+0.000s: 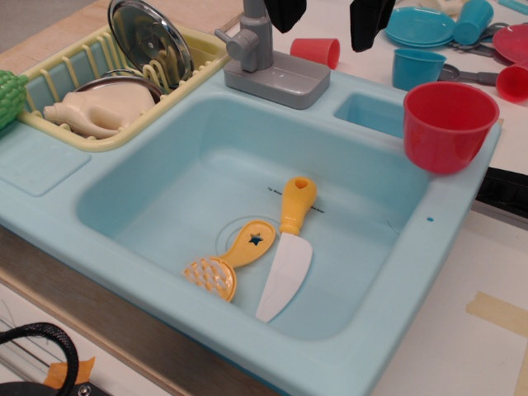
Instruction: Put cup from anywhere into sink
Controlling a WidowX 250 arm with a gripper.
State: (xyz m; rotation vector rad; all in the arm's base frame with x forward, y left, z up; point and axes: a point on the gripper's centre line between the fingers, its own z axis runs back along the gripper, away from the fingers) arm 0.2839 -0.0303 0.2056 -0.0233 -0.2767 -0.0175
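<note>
The large red cup [448, 124] stands upright on the right rim of the light-blue sink [107, 247], beside the small side compartment [371, 113]. The deep basin holds a yellow-handled toy knife [287, 247] and a yellow strainer spoon [229, 262]. My gripper [328, 16] hangs at the top edge to the right of the grey faucet [268, 58]. Its two black fingers [368, 21] are spread wide apart and empty, up and to the left of the large red cup and not touching it.
A yellow dish rack [91, 132] at the left holds a metal lid, a pot and a cream object. Behind the sink lie a small red cup [316, 51], a blue cup [417, 66], blue plates [421, 25] and another red cup [513, 82].
</note>
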